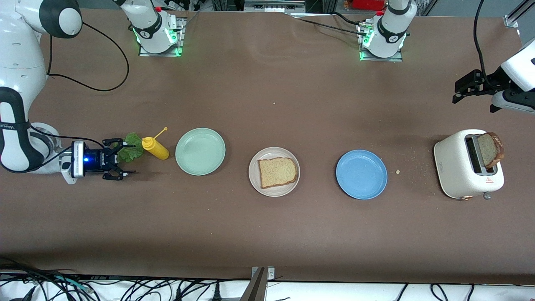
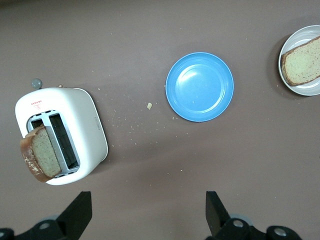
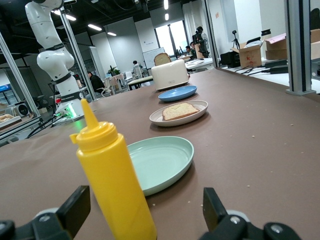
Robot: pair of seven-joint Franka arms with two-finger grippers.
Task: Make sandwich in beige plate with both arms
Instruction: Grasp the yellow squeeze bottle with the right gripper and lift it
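Observation:
The beige plate (image 1: 274,190) (image 2: 295,89) (image 3: 200,106) sits mid-table with one slice of bread (image 1: 277,172) (image 2: 302,67) (image 3: 180,110) flat on it. A second slice (image 1: 491,149) (image 2: 39,155) stands in the white toaster (image 1: 457,167) (image 2: 92,130) (image 3: 170,74) at the left arm's end. A green lettuce leaf (image 1: 133,151) lies at the right arm's end. My right gripper (image 1: 127,159) (image 3: 145,207) is open low over the leaf, its fingers pointing at a yellow squeeze bottle (image 1: 155,148) (image 3: 112,175). My left gripper (image 1: 457,93) (image 2: 147,212) hangs open high over the table by the toaster, holding nothing.
A mint-green plate (image 1: 200,151) (image 3: 160,162) lies between the bottle and the beige plate. A blue plate (image 1: 361,174) (image 2: 200,86) (image 3: 177,93) lies between the beige plate and the toaster. Crumbs are scattered near the toaster.

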